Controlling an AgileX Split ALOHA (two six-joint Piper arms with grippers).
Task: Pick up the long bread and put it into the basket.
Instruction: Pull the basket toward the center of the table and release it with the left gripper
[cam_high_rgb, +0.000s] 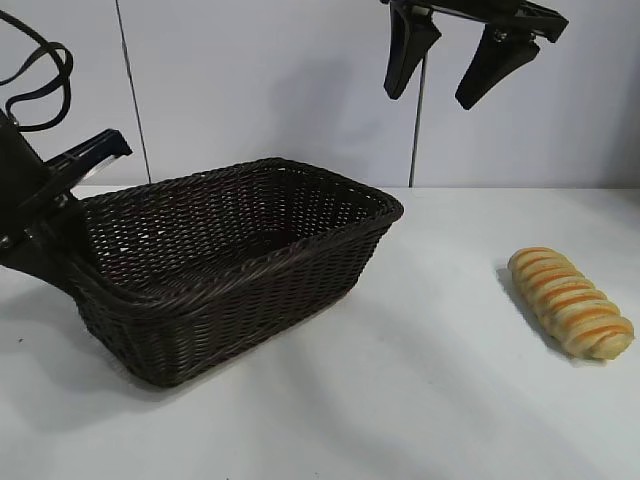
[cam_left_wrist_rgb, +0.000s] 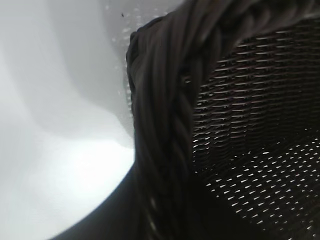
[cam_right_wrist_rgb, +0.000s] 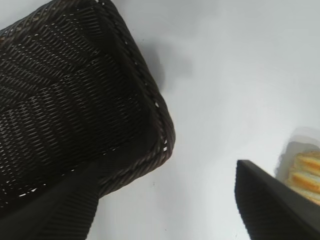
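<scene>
The long bread, pale yellow with orange-brown stripes, lies on the white table at the right, well apart from the basket. Only its end shows in the right wrist view, beside one finger. The dark brown wicker basket stands at the left centre. My left gripper is at the basket's left end, its fingers astride the braided rim and closed on it. My right gripper hangs open and empty high above the table between basket and bread. In its own view it is over bare table beside the basket's corner.
The white table spreads between the basket and the bread and in front of both. A pale wall with vertical seams stands behind. Black cables loop at the upper left above the left arm.
</scene>
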